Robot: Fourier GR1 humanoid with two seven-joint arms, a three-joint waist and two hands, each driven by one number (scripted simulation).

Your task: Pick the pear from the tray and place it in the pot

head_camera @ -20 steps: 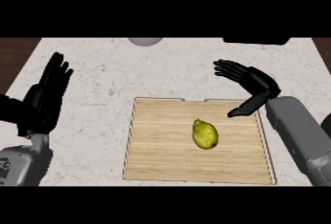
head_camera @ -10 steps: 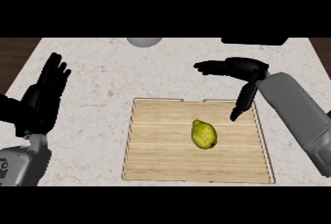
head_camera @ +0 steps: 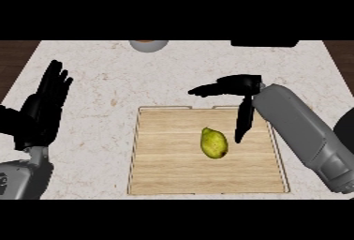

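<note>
A yellow-green pear (head_camera: 213, 143) lies near the middle of the wooden tray (head_camera: 166, 173). My right hand (head_camera: 235, 86) hovers over the tray's far right corner, open, fingers stretched to the left and the thumb hanging down just right of the pear without touching it. At the view's left my left hand (head_camera: 43, 110) rests open, fingers up, off the tray. A black pot edge (head_camera: 265, 43) shows at the counter's far right, mostly cut off by the view.
A grey bowl (head_camera: 148, 45) with an orange inside sits at the far edge of the marble counter (head_camera: 104, 84). A dark round object (head_camera: 346, 129) peeks in at the right edge, behind my right forearm.
My right hand has swung left and lower over the tray, its thumb coming down close beside the pear. The pear and left hand stayed put.
</note>
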